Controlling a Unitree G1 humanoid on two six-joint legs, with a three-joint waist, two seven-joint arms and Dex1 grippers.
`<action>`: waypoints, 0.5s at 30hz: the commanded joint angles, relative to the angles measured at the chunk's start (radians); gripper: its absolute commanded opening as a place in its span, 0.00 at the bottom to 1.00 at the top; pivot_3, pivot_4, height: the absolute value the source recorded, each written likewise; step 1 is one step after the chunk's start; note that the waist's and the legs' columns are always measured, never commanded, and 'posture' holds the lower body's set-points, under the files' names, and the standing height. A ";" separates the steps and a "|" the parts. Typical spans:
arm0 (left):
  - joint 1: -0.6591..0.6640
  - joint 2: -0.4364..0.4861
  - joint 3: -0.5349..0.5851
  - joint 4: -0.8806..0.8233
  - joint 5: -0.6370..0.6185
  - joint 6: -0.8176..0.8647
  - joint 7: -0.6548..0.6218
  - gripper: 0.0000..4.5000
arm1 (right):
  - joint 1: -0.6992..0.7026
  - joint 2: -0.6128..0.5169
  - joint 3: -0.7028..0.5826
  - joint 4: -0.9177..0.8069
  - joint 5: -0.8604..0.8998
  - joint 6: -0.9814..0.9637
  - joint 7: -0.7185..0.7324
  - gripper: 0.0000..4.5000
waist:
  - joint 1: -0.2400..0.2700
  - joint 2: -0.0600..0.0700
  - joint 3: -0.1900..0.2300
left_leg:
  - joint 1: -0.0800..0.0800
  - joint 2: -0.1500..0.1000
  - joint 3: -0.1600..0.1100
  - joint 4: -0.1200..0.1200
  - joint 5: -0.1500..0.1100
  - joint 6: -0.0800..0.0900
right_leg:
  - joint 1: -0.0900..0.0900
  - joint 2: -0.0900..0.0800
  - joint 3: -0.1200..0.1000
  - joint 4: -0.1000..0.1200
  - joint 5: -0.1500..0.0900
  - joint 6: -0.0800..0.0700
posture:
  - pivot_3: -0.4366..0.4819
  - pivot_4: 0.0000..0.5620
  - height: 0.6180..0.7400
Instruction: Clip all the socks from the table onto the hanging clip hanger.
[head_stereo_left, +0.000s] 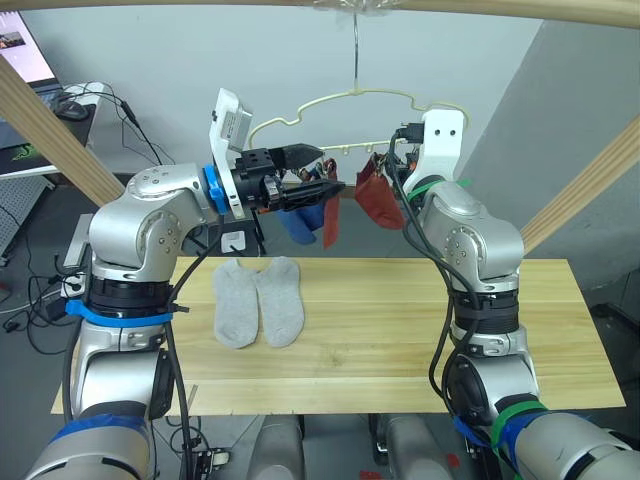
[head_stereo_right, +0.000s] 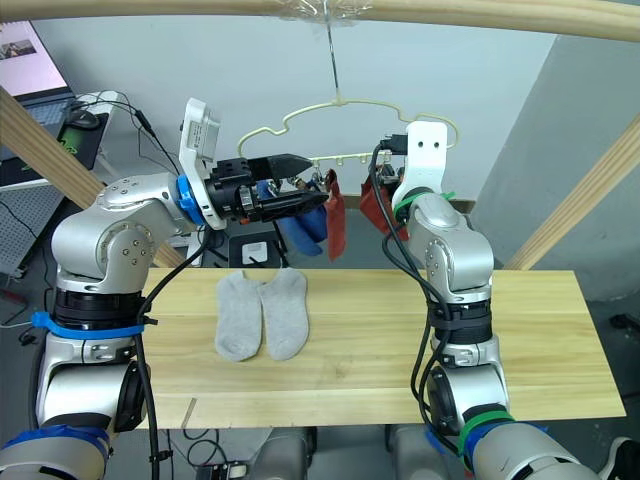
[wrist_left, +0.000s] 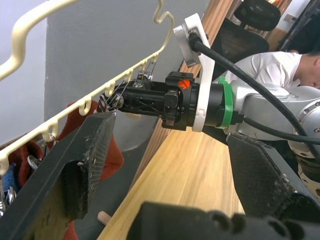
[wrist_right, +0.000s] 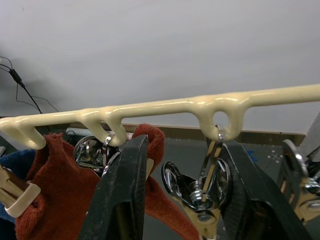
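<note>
Two light grey socks (head_stereo_left: 236, 305) (head_stereo_left: 281, 299) lie side by side on the left part of the table (head_stereo_left: 400, 340). Above the table's far edge hangs the pale yellow clip hanger (head_stereo_left: 330, 100). It carries blue socks (head_stereo_left: 300, 222) and two rust red socks (head_stereo_left: 331, 220) (head_stereo_left: 378, 200). My left gripper (head_stereo_left: 320, 172) is open and empty at hanger height, beside the blue socks. My right gripper (wrist_right: 185, 200) is raised to the hanger's bar from the right. It is open, with a metal clip (wrist_right: 197, 190) between its fingers, next to a red sock (wrist_right: 55, 200).
A thick wooden pole (head_stereo_left: 500, 8) crosses the top, with slanted wooden beams at left (head_stereo_left: 50, 130) and right (head_stereo_left: 590, 190). A desk with a monitor and cables (head_stereo_left: 60, 100) stands at the far left. A person in a white shirt (wrist_left: 280, 65) sits off to the right.
</note>
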 joint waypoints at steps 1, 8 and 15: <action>0.003 0.001 0.005 -0.033 0.002 -0.019 0.006 0.90 | -0.028 -0.002 -0.007 -0.032 0.006 -0.018 0.003 0.42 | 0.001 0.000 0.000 | 0.000 0.000 0.000 0.000 0.000 0.000 | 0.000 0.000 0.000 0.000 0.000 0.000 | 0.61 0.39 1.00; 0.005 0.001 0.005 -0.032 0.009 -0.026 0.009 0.90 | -0.033 -0.012 -0.007 -0.018 -0.005 -0.034 -0.001 0.42 | 0.001 0.000 0.000 | 0.000 0.000 0.000 0.000 0.000 0.000 | 0.000 0.000 0.000 0.000 0.000 0.000 | 0.61 0.38 1.00; 0.011 0.004 -0.004 -0.031 0.022 -0.036 0.008 0.90 | -0.037 -0.018 -0.010 -0.011 -0.011 -0.043 -0.014 0.10 | 0.002 0.000 0.000 | 0.000 0.000 0.000 0.000 0.000 0.000 | 0.000 0.000 0.000 0.000 0.000 0.000 | 0.60 0.38 1.00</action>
